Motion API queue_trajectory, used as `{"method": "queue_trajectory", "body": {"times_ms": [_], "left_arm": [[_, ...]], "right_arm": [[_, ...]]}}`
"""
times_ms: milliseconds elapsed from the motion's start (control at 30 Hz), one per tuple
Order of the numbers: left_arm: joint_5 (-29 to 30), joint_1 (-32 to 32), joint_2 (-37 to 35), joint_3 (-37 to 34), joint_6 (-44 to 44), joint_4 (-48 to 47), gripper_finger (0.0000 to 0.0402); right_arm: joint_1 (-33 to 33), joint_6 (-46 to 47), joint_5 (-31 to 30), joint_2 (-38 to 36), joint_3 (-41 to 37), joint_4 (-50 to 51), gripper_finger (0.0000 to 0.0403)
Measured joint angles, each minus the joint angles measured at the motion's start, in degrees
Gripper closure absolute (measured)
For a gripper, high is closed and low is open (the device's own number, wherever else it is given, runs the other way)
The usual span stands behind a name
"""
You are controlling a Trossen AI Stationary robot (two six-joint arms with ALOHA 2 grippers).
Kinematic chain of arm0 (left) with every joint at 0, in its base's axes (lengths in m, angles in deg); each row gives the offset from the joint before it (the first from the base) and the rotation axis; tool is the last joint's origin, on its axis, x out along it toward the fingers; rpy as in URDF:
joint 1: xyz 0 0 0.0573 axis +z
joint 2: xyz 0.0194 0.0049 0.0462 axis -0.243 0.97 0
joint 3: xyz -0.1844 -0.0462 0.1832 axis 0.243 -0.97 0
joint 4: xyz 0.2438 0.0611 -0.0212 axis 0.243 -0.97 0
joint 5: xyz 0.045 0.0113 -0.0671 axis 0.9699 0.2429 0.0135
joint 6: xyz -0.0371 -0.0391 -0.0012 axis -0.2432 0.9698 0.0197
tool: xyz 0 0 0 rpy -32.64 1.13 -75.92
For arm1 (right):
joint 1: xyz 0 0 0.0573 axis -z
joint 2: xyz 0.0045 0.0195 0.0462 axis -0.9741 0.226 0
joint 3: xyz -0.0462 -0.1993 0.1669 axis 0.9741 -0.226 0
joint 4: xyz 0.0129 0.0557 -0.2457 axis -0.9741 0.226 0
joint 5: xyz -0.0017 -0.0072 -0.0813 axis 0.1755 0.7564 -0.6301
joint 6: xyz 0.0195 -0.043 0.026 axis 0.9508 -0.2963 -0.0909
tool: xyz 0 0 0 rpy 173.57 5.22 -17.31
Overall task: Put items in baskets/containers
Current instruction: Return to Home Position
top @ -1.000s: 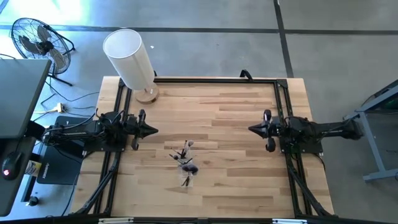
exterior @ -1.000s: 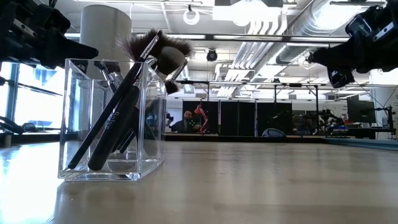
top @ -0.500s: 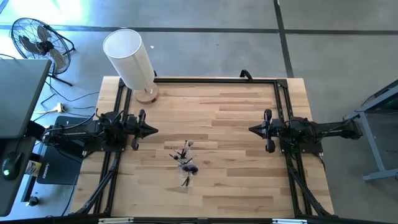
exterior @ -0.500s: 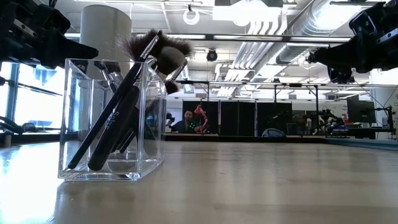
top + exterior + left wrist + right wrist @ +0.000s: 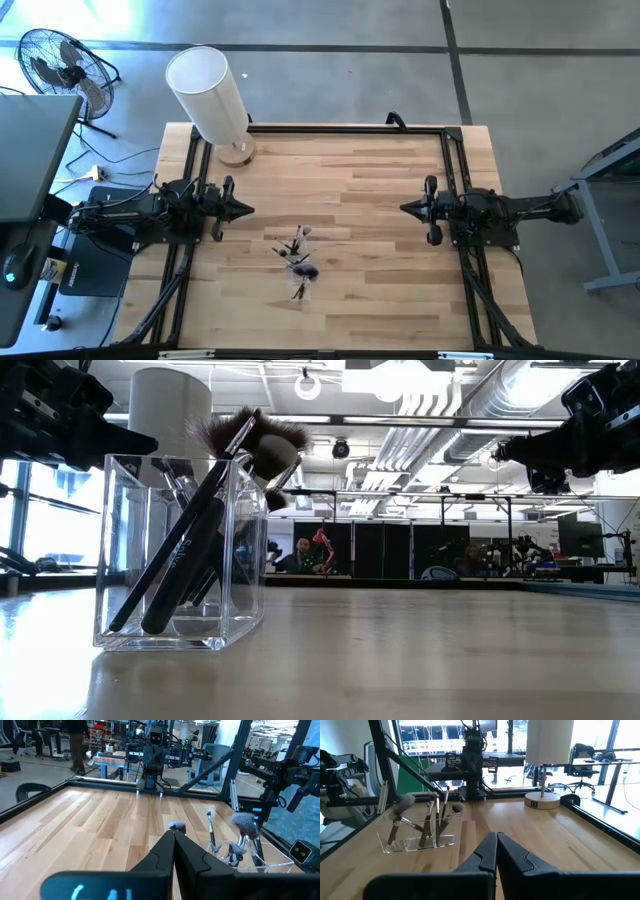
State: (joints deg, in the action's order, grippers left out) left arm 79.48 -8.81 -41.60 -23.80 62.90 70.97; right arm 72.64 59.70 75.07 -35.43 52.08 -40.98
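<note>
Tabletop [image 5: 380, 190] mostly open. Obstacles: clear cup [image 5: 128, 560] holding brushes [image 5: 185, 550] near centre, white cylinder [image 5: 207, 90] at one corner.

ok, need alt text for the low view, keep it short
A clear, square-sided holder stands at the left on a wooden table, full of dark-handled makeup brushes that lean with their heads up. The left pincer and the right pincer hang in the top corners, away from it, with a large room behind.
</note>
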Motion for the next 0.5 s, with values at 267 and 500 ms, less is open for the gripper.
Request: {"method": "queue_trajectory", "body": {"times_ms": [267,500], "left_arm": [[0.0,-0.01,0.0,0.0,0.02,0.0,0.0399],[0.0,0.0,0.0,0.0,0.02,0.0,0.0399]], "right_arm": [[0.0,0.0,0.0,0.0,-0.02,-0.02,0.0395],[0.0,0.0,0.01,0.0,-0.02,-0.02,0.04]]}}
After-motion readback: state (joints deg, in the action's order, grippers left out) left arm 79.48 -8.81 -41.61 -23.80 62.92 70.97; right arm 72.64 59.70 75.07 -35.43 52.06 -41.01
